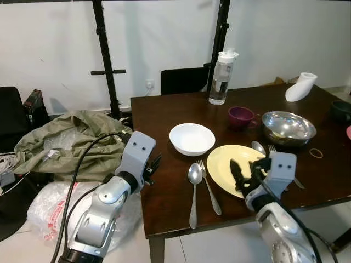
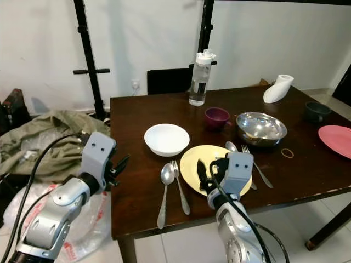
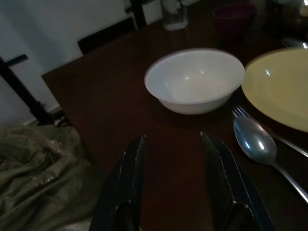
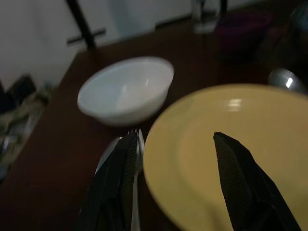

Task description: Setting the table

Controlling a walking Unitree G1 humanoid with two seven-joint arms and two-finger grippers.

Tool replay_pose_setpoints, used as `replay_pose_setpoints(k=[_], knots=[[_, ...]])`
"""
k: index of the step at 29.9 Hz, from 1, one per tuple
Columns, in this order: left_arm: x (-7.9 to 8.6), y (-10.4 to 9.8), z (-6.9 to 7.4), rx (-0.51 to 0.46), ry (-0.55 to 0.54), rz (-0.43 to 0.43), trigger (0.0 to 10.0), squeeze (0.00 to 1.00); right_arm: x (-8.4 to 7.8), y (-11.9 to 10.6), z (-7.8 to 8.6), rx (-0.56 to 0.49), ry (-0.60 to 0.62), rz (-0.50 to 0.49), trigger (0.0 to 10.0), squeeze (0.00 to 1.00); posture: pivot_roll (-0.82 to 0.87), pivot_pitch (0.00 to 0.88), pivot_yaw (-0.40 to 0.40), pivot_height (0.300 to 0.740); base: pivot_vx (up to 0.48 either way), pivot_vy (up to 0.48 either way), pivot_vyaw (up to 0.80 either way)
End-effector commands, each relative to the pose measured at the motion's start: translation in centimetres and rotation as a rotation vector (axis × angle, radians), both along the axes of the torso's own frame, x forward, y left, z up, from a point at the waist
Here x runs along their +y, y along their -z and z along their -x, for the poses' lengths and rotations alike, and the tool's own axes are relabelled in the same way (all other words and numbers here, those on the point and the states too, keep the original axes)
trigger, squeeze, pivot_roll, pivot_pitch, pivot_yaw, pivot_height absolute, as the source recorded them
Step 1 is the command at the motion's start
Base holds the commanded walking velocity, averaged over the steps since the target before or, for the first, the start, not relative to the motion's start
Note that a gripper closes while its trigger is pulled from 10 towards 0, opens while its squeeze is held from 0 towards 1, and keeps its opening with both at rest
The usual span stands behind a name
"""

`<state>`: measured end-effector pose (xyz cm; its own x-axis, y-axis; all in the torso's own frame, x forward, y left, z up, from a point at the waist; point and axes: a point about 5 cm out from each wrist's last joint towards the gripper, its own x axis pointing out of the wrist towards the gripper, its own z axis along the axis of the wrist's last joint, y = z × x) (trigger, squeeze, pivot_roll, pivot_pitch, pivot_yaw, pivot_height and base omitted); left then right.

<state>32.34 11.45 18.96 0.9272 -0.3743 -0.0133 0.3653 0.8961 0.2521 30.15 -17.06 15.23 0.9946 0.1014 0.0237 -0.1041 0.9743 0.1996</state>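
Left eye view: dark wooden table (image 1: 164,118) (white wall (image 1: 55,44))

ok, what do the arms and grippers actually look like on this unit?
Both arms are silver-grey metal with rounded joint housings. Each wrist ends in a boxy light-grey block with two small dark round marks on its face. Thick black cables loop loose along the left arm and run down the right forearm. The left gripper and right gripper each carry two long, flat, tapering black fingers; the wrist views show a matte finish.

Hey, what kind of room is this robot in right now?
Probably a workroom or lab with a dining setup: a dark wooden table set with a yellow plate, white bowl and cutlery, with a chair against the wall.
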Motion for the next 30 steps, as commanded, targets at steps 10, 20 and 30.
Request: replay_pose_setpoints(k=[10,20,30], knots=[[0.7,1.6,0.6,0.165,0.057,0.004,10.0,0.0,3.4,2.0,-0.9,0.132,-0.133,0.039,10.0,0.0,0.03,0.076,0.058,0.74,0.0,0.0,0.0],[2.3,2.0,1.1,0.249,0.159,0.04,10.0,0.0,5.3,1.7,-2.6,0.181,-0.254,0.081,10.0,0.0,0.03,0.129,0.045,0.74,0.0,0.0,0.0],[1.8,2.1,1.6,0.253,0.166,0.014,10.0,0.0,6.6,2.1,-2.4,0.257,-0.324,0.124,10.0,0.0,0.02,0.17,0.027,0.74,0.0,0.0,0.0]])
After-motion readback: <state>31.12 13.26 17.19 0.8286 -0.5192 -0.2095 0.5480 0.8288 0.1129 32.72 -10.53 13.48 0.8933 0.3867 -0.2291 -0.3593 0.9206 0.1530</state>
